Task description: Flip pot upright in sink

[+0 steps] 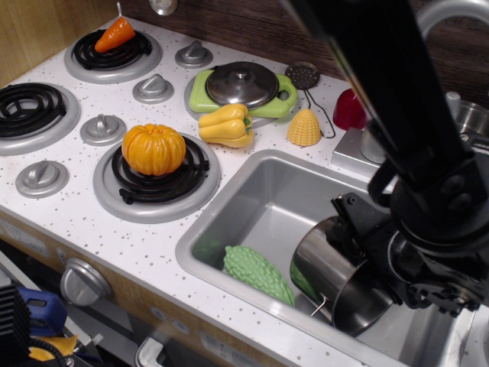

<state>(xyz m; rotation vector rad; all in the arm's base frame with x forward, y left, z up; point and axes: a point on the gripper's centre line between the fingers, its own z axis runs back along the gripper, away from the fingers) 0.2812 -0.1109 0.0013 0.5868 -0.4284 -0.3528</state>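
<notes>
The shiny steel pot (330,269) lies tilted on its side at the right of the grey sink (263,200), its mouth turned down and to the right, a wire handle showing at its lower rim. My black gripper (365,252) is over the pot's upper right side and appears to clamp its rim; the fingertips are hidden by the pot and by the arm. A green patch shows on the pot's left side.
A green bumpy gourd (257,274) lies at the sink's front, just left of the pot. A pumpkin (153,149) sits on a burner. Yellow pepper (225,125), corn (304,128), a lidded green pan (243,86), a red cup (350,108) and the faucet stand behind the sink.
</notes>
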